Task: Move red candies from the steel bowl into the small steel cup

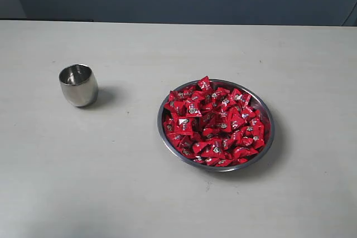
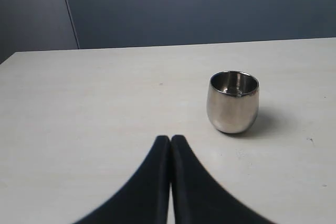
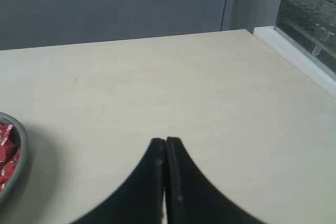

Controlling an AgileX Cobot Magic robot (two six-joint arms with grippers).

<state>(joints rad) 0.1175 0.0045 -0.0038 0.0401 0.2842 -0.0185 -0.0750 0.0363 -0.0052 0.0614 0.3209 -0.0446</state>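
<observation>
Though the arms can be judged only from their wrist views, both hang low over the table (image 1: 167, 204), each gripper pointing forward across its pale top at a shallow angle. The left gripper (image 2: 170, 139) has its two dark fingers pressed together along their length, holding nothing and touching nothing. The cup (image 2: 233, 102) stands upright ahead of it and off to one side, well apart from the tips. The right gripper (image 3: 165, 141) is likewise closed tight and empty, with the bowl (image 3: 21, 142) near it, off to its side and clear of the fingers. From the exterior camera, the cup sits left of the bowl, well apart from it, and the candies (image 1: 215, 124) lie heaped in the bowl, covering its floor.
</observation>
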